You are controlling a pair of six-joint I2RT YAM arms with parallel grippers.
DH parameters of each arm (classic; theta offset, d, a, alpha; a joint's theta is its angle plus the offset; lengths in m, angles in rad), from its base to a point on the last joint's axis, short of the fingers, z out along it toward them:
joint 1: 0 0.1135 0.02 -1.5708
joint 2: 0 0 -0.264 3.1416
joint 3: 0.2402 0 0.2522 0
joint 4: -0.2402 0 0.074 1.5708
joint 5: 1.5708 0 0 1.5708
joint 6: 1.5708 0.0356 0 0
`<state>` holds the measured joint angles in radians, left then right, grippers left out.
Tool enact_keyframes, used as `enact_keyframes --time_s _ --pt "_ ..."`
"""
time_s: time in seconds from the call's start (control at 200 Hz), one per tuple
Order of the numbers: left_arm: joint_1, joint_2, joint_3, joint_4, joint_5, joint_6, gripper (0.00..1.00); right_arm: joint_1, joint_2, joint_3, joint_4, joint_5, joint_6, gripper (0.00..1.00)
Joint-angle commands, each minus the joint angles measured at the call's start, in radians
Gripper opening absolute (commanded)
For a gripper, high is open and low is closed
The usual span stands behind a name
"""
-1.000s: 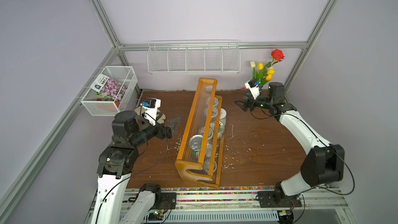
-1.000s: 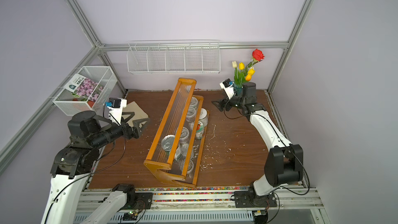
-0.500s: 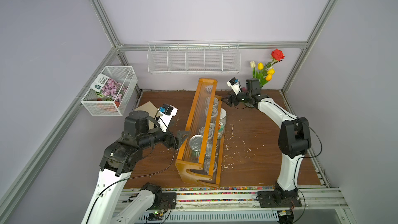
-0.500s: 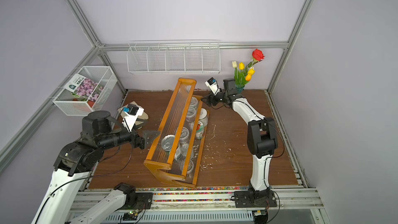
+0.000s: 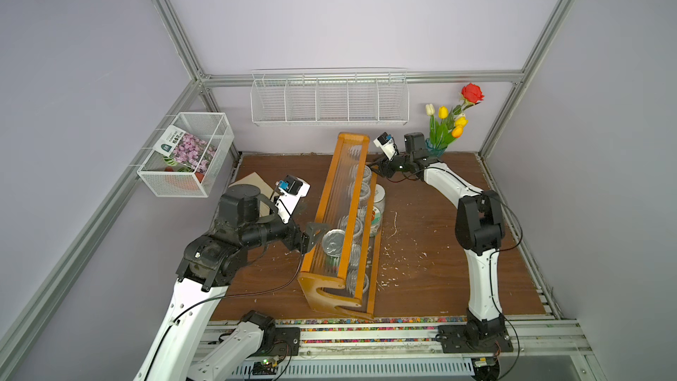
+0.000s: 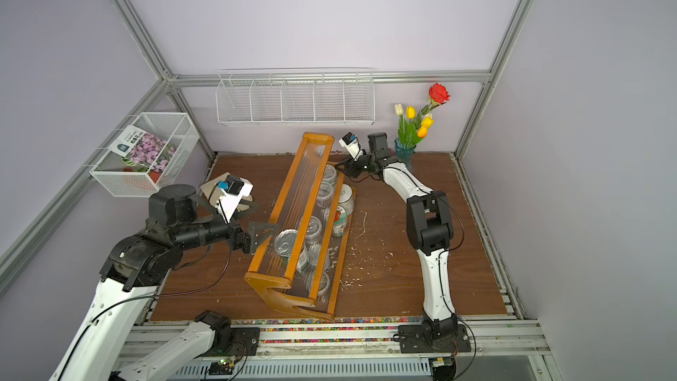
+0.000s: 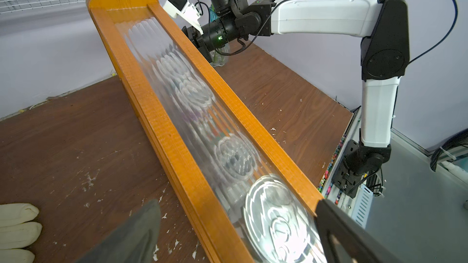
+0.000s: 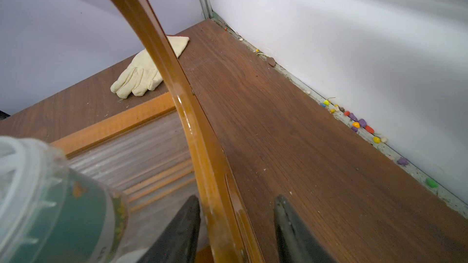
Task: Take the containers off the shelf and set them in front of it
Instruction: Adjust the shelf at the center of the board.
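Left end effector [image 7: 236, 208] spread wide.

Lilac walls [image 5: 329, 12] all round, aluminium posts [image 5: 165, 20] at the corners; scuffed brown bench [image 5: 421, 269] below, wire basket [image 5: 329, 97] at twelve o'clock, mesh basket [image 5: 172, 185] at ten.

Left tool [image 7: 238, 204] now at shelf [image 5: 322, 285], right tool [image 8: 235, 199] swung to its end

We get both top views from high in front, looking down on the whole table [image 5: 439, 251]. Wrist views sit close; all four share the shelf [image 7: 174, 148].
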<state>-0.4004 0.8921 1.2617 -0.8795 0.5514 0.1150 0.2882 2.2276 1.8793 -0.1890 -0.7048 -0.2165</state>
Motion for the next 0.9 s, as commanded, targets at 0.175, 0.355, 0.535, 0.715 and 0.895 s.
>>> enact_keyframes --time_s 0.175,0.355,0.535,0.715,0.895 --pt "-0.005 0.024 -0.019 0.062 0.03 0.017 0.99 0.011 0.058 0.076 -0.072 -0.095 -0.029 0.35" --pt "-0.005 0.024 -0.039 0.089 0.014 0.015 0.99 0.009 0.061 0.08 -0.127 -0.117 -0.088 0.24" --pt "-0.005 0.0 -0.065 0.137 -0.067 0.015 0.99 -0.005 0.03 0.053 -0.137 -0.115 -0.122 0.06" --pt "-0.005 -0.009 -0.074 0.166 -0.132 0.009 0.99 -0.043 -0.048 -0.052 -0.076 -0.108 -0.126 0.0" --pt "-0.005 -0.023 -0.061 0.181 -0.202 0.016 0.99 -0.096 -0.15 -0.188 -0.02 -0.069 -0.127 0.0"
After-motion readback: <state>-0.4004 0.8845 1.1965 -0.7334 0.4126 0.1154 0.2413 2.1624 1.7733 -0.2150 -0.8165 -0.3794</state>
